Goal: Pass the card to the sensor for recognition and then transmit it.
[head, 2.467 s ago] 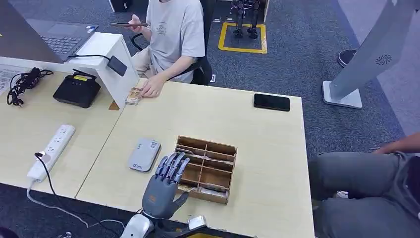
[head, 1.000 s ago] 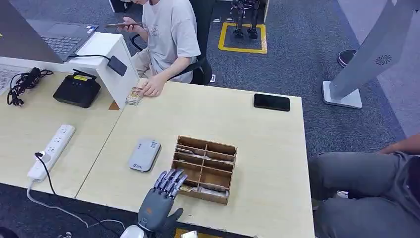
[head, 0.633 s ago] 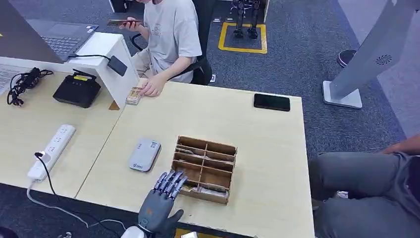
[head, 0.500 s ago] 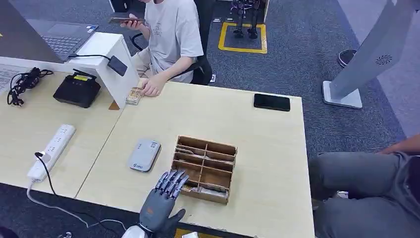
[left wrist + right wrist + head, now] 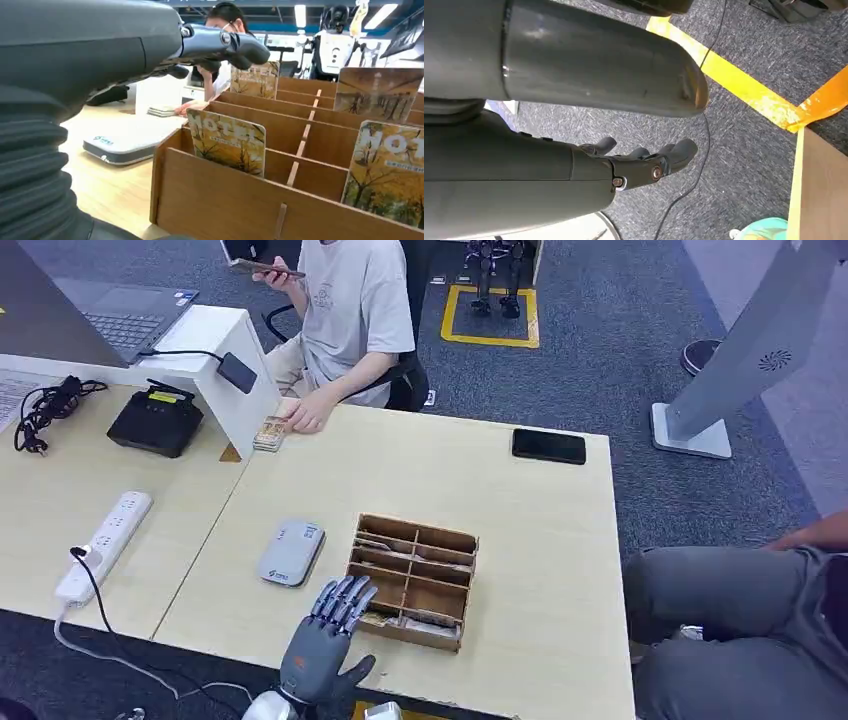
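Left hand point(image 5: 325, 635) is back near the table's point(image 5: 520, 540) front edge, fingers spread and empty, fingertips just reaching the near left corner of the wooden card box point(image 5: 412, 580). 2.5 s ago it sat further forward, over the box's left compartments; it pulled back by 1.0 s ago and has barely shifted since, creeping slightly forward again. No card picked yet. Left wrist view shows the fingers point(image 5: 220, 42) extended above the box, holding nothing, with the nearest card point(image 5: 227, 141) standing upright in the near left compartment, right below them. Grey sensor point(image 5: 291, 552) lies flat just left of the box, untouched. Right hand point(image 5: 639, 160) hangs by the floor, fingers extended, empty. Judgement: hand is re-lining for the pinch on that card; grasp, scan and handover all still pending.
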You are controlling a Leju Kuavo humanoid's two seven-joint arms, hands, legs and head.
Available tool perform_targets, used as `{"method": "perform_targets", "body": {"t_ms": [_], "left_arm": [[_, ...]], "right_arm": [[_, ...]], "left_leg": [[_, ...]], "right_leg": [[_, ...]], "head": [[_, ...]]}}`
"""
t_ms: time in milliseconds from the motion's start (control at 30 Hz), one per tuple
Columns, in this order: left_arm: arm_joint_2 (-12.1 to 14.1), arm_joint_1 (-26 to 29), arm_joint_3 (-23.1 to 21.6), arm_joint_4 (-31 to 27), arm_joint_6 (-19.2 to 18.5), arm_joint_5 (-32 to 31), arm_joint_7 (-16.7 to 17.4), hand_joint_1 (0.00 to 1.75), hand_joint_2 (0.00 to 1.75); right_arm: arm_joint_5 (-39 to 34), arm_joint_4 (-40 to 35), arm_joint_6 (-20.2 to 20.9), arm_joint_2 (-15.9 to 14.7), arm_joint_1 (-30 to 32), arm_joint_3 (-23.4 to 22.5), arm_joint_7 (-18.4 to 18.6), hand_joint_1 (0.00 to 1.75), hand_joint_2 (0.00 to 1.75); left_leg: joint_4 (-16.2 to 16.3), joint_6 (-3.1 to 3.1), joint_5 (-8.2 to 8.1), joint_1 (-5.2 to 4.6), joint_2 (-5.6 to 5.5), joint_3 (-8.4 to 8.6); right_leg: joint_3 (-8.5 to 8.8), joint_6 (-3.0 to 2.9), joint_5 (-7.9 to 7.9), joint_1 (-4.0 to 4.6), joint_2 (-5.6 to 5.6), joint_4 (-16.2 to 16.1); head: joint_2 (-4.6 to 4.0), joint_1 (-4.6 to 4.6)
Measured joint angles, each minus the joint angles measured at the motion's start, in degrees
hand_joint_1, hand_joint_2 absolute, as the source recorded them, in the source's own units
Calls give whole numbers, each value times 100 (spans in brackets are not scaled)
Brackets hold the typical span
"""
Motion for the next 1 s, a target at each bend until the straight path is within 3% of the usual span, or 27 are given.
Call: {"method": "perform_targets", "body": {"t_ms": [467, 1000], "left_arm": [[15, 6, 129, -63, 0, -369, 328, 0, 175], [11, 11, 181, -120, 0, -256, 203, 0, 175]], "right_arm": [[83, 0, 9, 17, 0, -50, -24, 0, 0], [133, 0, -7, 35, 0, -129, -33, 0, 0]], "left_leg": [[0, 0, 0, 0, 0, 0], [0, 0, 0, 0, 0, -1]], "right_leg": [[0, 0, 0, 0, 0, 0], [0, 0, 0, 0, 0, 0]], "head": [[0, 0], [0, 0]]}}
